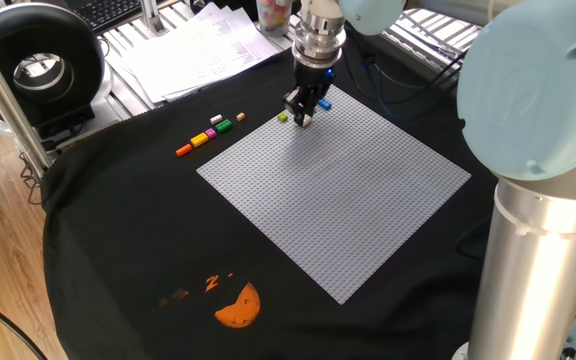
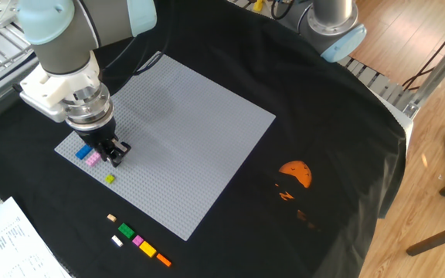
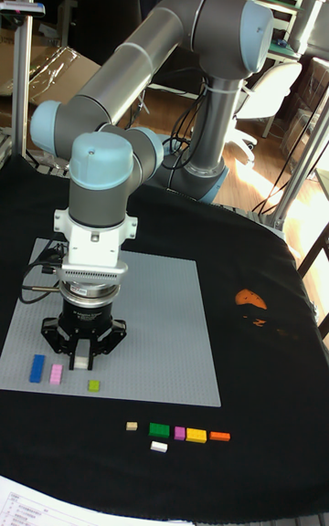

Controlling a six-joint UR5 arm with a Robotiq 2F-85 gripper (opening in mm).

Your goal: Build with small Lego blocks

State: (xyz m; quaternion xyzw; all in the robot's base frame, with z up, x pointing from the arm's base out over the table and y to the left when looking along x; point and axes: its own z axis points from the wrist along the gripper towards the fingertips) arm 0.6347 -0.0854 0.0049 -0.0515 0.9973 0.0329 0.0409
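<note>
My gripper [image 3: 80, 362] is low over the near-left part of the grey baseplate [image 3: 164, 325], shut on a small pale Lego block that shows between its fingers. A blue block [image 3: 37, 368] and a pink block [image 3: 56, 373] sit on the plate just left of it, and a lime block [image 3: 93, 385] sits to its right. In the other fixed view the gripper [image 2: 115, 158] stands right beside the pink block [image 2: 93, 159]. Off the plate lies a row of loose blocks: tan [image 3: 132, 426], green [image 3: 159, 430], white [image 3: 158, 446], pink [image 3: 179, 434], yellow [image 3: 196, 436] and orange [image 3: 219, 436].
A black cloth covers the table, with an orange half-round print [image 2: 296, 173] past the plate's right side. Papers [image 1: 198, 45] and a black round device [image 1: 38, 65] lie beyond the cloth's edge. The arm's large base [image 1: 538, 200] stands at one side.
</note>
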